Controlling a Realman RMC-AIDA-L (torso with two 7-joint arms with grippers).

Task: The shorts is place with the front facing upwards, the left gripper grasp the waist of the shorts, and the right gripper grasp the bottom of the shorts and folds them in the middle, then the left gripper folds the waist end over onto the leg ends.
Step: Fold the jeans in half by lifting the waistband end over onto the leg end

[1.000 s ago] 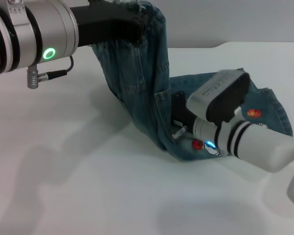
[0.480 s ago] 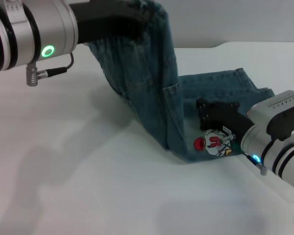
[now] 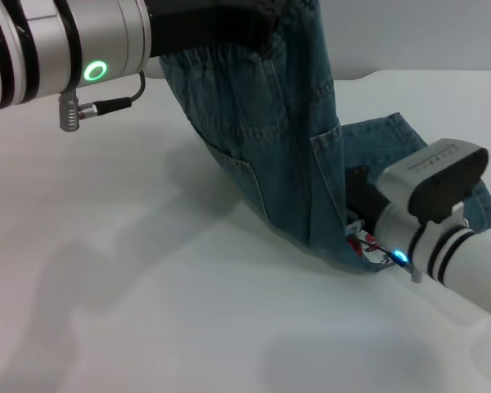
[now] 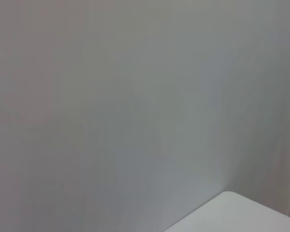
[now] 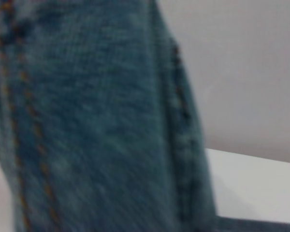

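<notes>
Our left gripper (image 3: 258, 24) pinches the shorts (image 3: 295, 155) waist at upper middle; the legs lie lower right, by our right gripper (image 3: 362, 214); we cannot tell its grip.

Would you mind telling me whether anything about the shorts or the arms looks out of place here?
Nothing looks damaged. The denim shorts are only half lying flat: the left gripper holds the waist end high, so the fabric hangs in a steep drape, while the leg ends lie on the white table beside the right gripper.
</notes>
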